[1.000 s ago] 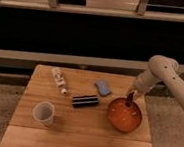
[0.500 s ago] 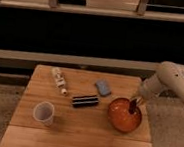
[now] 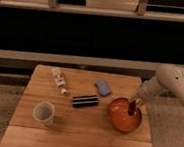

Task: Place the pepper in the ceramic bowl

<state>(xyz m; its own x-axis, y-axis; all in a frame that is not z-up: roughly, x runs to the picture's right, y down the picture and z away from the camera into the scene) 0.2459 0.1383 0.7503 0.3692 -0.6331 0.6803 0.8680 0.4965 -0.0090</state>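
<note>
The ceramic bowl is wide, glossy and orange-red, and sits near the right edge of the wooden table. My gripper hangs over the right side of the bowl, on the white arm that comes in from the right. It is shut on the pepper, a slim dark red piece that points down into the bowl. I cannot tell whether the pepper's tip touches the bowl's inside.
A black ribbed block lies left of the bowl. A blue-grey pad lies behind it. A white bottle lies at the back left. A pale cup stands at the front left. A dark railing runs behind the table.
My gripper has moved a little to the right and down over the bowl with the pepper in it. The arm has swung lower. Nothing on the table has moved.
</note>
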